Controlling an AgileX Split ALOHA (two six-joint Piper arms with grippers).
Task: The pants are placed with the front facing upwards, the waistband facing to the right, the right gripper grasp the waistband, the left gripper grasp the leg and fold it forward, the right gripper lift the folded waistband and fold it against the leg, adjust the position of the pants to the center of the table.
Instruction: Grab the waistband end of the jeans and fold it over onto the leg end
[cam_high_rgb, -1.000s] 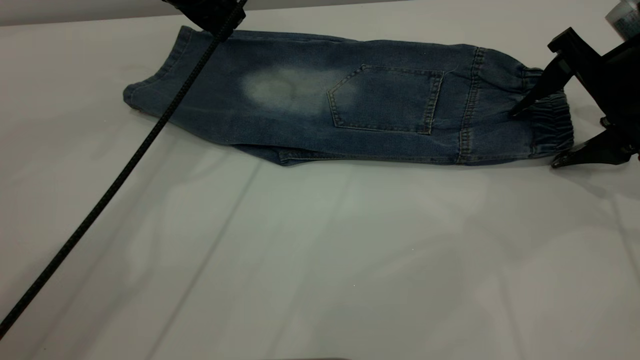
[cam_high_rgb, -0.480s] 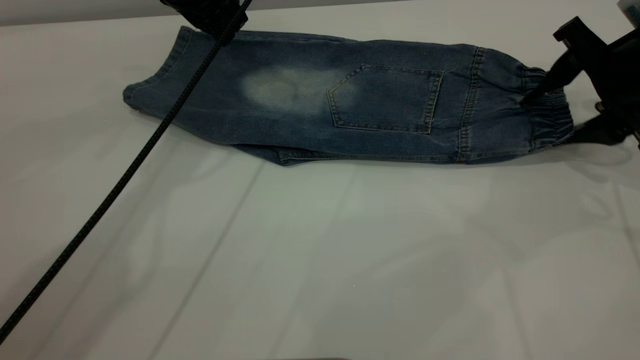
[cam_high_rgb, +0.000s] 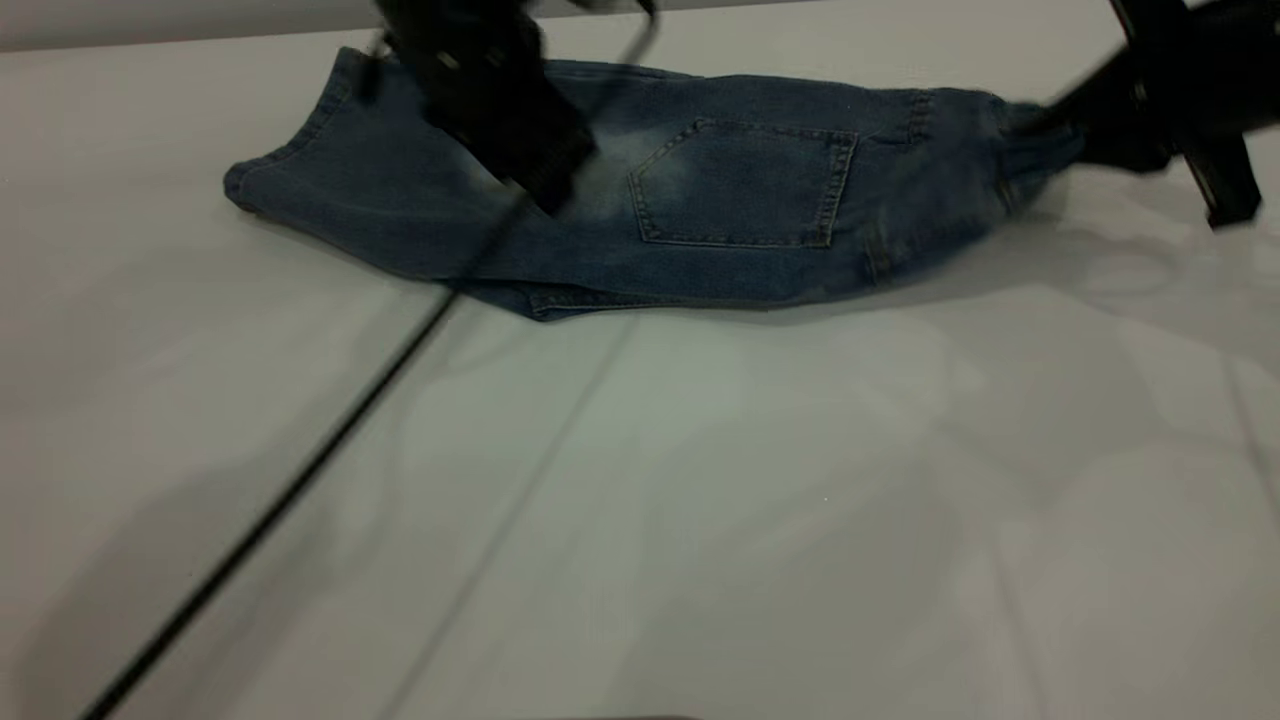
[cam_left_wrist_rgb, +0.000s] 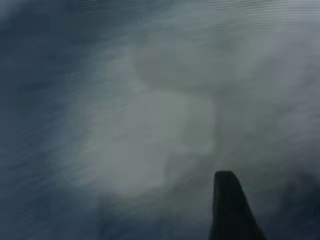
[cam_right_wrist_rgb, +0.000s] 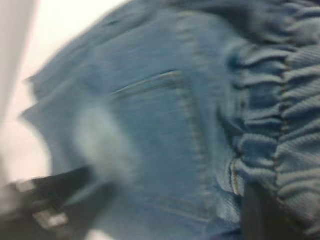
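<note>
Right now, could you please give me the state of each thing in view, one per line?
pants: folded lengthwise, back pocket up, lying on the table.
waistband: at the right end, bunched and raised off the table.
right gripper: shut on the waistband.
left gripper: low over the leg's faded patch; fingers unclear.
</note>
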